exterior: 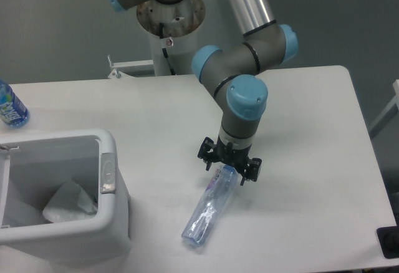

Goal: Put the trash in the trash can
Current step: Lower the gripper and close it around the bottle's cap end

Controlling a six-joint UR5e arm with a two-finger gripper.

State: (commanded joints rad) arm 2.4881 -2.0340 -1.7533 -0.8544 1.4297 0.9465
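Two bits of trash in this shot, and they're in very different spots. Nearest the camera is the clear plastic bottle with the purple label, lying flat on the white table at a slant, its capped end pointing up toward the fingers and its far-from-fingers end down near the table's front edge. Right at that capped end sits the gripper, pointing straight down with its two black fingers spread wide, one on each side of the bottle's top. Can't really tell if either finger is touching the plastic, but they're definitely not squeezed onto it; there's a visible gap and the bottle lies on the table.

Off to the left of the fingers, well apart from them, is the trash can, a white boxy bin with a thick rim and a little grey latch on the side facing the gripper. Down inside it you can see the crumpled whitish wrapper resting at the bottom, so that piece is already in.

Further back and way left of the fingers, at the table's edge, there's a small blue-labelled water bottle, cut off by the frame. Behind the fingers stands the arm's round base.
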